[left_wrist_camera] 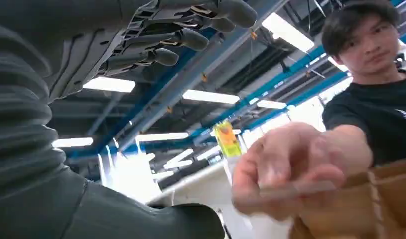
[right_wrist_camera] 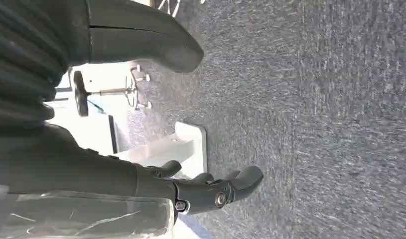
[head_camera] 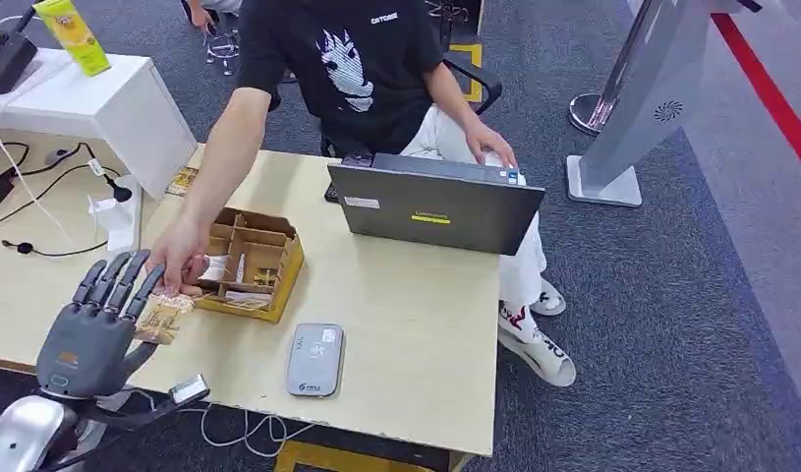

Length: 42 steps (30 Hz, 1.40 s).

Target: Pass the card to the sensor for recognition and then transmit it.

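My left hand (head_camera: 93,326) is raised over the table's near left corner with its fingers (left_wrist_camera: 191,35) spread and nothing in it. A person's hand (head_camera: 180,258) reaches in and holds a brownish patterned card (head_camera: 164,317) just beside my fingertips; the left wrist view shows that card (left_wrist_camera: 296,190) edge-on and blurred, pinched in the person's fingers and apart from mine. The grey card sensor (head_camera: 314,360) lies flat near the table's front edge, right of my hand. My right hand (right_wrist_camera: 210,191) hangs over grey carpet, thumb and fingers apart, holding nothing.
A compartmented cardboard box (head_camera: 251,261) with small items sits behind the card. A grey laptop (head_camera: 430,206) stands further back, with the seated person (head_camera: 352,59) behind it. A white cabinet (head_camera: 101,108) and cables (head_camera: 32,197) are at the left. The table edge (head_camera: 376,425) runs just past the sensor.
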Available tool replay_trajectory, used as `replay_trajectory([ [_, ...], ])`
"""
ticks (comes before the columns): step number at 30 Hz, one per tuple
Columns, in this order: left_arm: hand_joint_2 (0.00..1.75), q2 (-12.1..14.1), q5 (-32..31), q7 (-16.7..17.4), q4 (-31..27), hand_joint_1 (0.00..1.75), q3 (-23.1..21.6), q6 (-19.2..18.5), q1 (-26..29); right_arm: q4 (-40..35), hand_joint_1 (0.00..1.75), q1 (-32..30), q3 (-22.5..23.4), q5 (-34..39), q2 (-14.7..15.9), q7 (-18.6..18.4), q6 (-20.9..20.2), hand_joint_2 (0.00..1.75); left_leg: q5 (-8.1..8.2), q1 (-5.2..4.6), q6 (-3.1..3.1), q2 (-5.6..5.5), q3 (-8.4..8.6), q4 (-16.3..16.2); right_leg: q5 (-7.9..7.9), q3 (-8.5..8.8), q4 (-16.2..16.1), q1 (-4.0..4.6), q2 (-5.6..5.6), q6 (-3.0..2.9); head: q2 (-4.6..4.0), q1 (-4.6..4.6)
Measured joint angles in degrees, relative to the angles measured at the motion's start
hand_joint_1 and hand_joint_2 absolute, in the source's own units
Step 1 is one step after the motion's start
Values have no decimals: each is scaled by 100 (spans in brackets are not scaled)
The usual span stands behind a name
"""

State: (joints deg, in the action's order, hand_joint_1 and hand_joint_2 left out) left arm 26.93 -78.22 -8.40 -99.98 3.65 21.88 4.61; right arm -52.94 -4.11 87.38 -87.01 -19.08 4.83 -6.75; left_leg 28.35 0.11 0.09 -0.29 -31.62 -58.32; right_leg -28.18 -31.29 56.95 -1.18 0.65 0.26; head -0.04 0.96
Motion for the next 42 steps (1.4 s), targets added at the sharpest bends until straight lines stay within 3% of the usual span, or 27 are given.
replay_trajectory([
  [5,175,-123,-141,-6,252,0,-81,298,-413,-72,0,6,2,-17,-2,30,-282,175,-1,-1,0,0,0,0,3,1,-1,-1,1,1,0,0],
  [9,175,-425,-82,-144,342,0,-127,569,-616,-101,0,11,2,-20,-2,30,-735,175,0,-3,0,-1,-1,-2,4,0,-2,-4,1,2,0,-2],
  [10,175,-527,-114,-161,346,106,-162,610,-670,-100,0,16,2,-20,-2,30,-869,175,0,-3,0,-1,-2,-2,3,0,-2,-5,0,2,0,0],
  [11,175,-601,-152,-161,346,175,-188,621,-699,-103,0,19,2,-20,-2,28,-953,175,0,-3,1,-1,-2,-2,3,0,-2,-5,1,2,0,-2],
  [17,175,-857,-156,-159,344,175,-216,628,-744,-118,0,19,2,-20,-2,28,-1329,175,0,-3,0,5,-1,-2,4,-6,-2,-5,8,2,0,0],
  [27,175,-1167,-128,-135,313,175,-219,824,-772,-133,0,20,4,-20,-2,15,-1329,175,0,-2,0,5,-2,-2,4,-5,-1,-4,7,2,0,0],
  [33,175,-1532,-3,-290,282,175,-216,778,-789,-133,0,30,4,-20,-2,13,-1329,175,0,-4,1,5,-2,-2,4,-3,-2,-6,8,3,0,-2],
  [42,175,-1738,25,-371,272,175,-216,662,-808,-133,0,34,4,-20,-2,13,-1329,175,0,-3,0,5,0,-2,4,-6,-1,-5,7,3,0,0],
])
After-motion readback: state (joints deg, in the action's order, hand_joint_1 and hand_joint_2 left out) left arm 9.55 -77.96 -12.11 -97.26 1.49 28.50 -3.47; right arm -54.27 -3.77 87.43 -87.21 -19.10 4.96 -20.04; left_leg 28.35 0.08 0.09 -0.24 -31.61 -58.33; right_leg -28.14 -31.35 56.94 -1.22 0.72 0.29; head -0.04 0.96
